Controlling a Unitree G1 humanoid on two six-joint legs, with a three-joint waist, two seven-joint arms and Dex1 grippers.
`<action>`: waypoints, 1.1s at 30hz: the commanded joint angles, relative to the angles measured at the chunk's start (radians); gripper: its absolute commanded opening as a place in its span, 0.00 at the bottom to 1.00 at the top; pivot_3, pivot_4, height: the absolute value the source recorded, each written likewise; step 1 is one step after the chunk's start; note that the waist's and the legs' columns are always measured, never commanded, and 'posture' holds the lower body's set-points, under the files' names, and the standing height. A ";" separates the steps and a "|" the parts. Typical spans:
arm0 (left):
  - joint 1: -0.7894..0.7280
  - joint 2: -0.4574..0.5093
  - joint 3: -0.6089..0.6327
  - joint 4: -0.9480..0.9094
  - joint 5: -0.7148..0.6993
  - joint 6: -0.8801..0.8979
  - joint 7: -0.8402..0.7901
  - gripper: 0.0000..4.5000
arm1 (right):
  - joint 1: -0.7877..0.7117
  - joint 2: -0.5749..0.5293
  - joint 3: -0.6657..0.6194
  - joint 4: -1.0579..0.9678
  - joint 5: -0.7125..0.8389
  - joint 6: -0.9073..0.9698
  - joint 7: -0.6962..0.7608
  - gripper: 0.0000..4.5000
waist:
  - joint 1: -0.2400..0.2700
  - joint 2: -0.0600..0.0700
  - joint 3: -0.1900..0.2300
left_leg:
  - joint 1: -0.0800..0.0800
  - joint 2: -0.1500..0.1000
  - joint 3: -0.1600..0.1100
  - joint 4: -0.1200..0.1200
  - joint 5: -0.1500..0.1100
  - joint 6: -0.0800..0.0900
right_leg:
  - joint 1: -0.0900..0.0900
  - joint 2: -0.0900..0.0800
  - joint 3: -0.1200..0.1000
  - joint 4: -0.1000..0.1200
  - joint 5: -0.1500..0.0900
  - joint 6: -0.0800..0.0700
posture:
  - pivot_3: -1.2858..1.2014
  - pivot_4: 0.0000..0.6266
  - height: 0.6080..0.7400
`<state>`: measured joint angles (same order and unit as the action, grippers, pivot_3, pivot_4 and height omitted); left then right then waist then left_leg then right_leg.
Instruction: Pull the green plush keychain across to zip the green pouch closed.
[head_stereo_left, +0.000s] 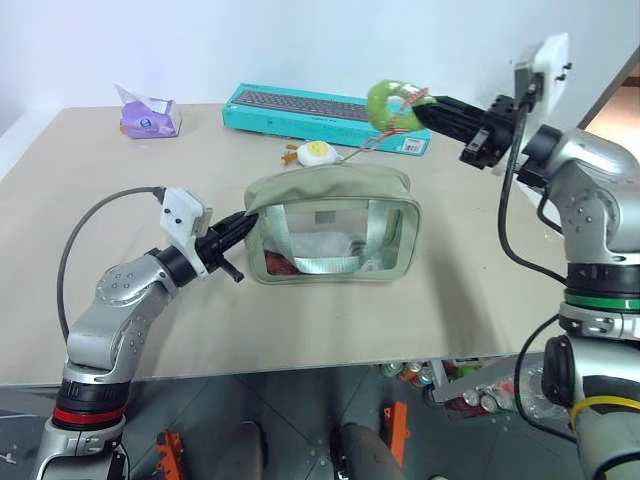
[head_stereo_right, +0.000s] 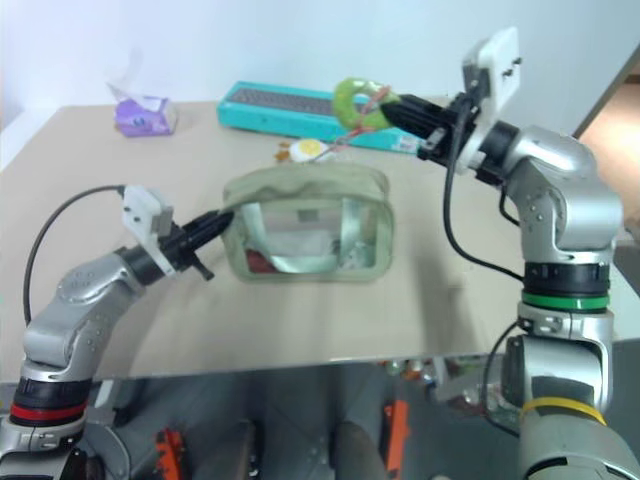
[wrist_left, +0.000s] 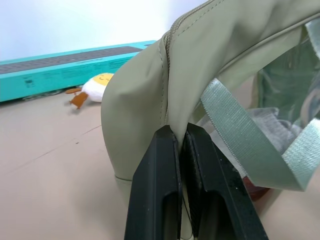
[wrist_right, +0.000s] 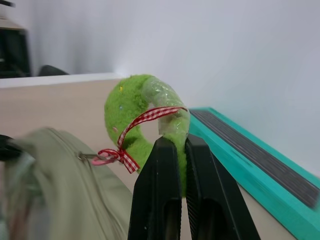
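Observation:
The green pouch stands on the table, pale sage with clear side windows and webbing straps. My left gripper is shut on the fabric at the pouch's left end. The green plush keychain, a fuzzy ring with a red checked ribbon, hangs in the air above and right of the pouch. My right gripper is shut on it. The ribbon leads down to the zipper pull near the middle of the pouch's top.
A teal keyboard box lies along the table's far side. A white-and-yellow egg plush lies between it and the pouch. A purple tissue pack sits at the far left. The table's front edge runs well below the pouch.

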<state>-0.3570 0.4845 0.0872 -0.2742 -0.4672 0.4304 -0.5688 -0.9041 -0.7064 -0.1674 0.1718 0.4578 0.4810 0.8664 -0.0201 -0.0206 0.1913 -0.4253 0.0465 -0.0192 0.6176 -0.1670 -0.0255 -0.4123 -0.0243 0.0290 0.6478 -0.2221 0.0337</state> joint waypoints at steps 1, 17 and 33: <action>0.006 -0.002 0.032 -0.017 0.041 -0.025 0.051 0.00 | 0.044 -0.061 -0.099 0.079 -0.059 -0.094 -0.074 0.01 | 0.000 0.000 0.000 | 0.000 0.000 0.000 0.000 0.000 0.000 | 0.000 0.000 0.000 0.000 0.000 0.000 | 0.52 0.24 1.00; -0.012 -0.119 -0.009 -0.017 0.169 -0.105 0.198 0.00 | 0.397 0.127 -0.042 0.025 -0.200 -0.145 -0.453 0.01 | -0.005 0.000 0.000 | 0.000 0.000 0.009 -0.001 -0.001 0.001 | -0.005 0.002 0.012 0.001 0.004 0.006 | 0.52 0.24 1.00; -0.004 -0.117 -0.009 -0.011 0.144 -0.075 0.161 0.17 | 0.492 0.225 -0.015 -0.044 -0.208 -0.209 -0.434 0.21 | -0.019 -0.003 -0.002 | 0.003 0.000 0.015 0.001 0.000 0.000 | -0.005 0.003 0.021 0.001 0.006 0.005 | 0.52 0.24 1.00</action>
<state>-0.3608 0.3508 0.0485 -0.2681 -0.3006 0.3417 -0.3931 -0.3915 -0.4548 -0.1424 0.1797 0.2262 0.2903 0.4100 -0.0388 -0.0240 0.1888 -0.4226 0.0468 -0.0045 0.6180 -0.1673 -0.0253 -0.4175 -0.0209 0.0496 0.6485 -0.2161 0.0390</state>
